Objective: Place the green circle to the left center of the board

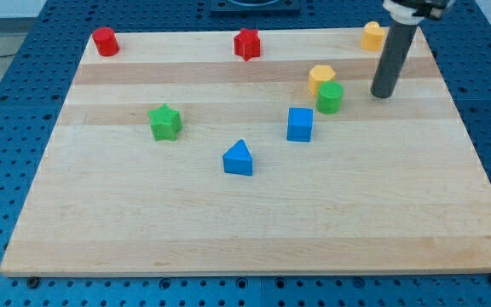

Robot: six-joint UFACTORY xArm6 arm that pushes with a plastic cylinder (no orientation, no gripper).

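Observation:
The green circle [330, 97] is a short green cylinder standing right of the board's middle, towards the view's top. It touches the yellow hexagon block [320, 78] just above and left of it. My tip [383, 94] is the lower end of a dark rod, resting on the board a short way to the right of the green circle, apart from it.
A blue cube [299, 124] sits below-left of the green circle. A blue triangle [239, 159] lies near the middle. A green star [165, 123] is at the left. A red cylinder [105, 41], a red star [246, 44] and a yellow block [372, 36] line the wooden board's [143, 222] top edge.

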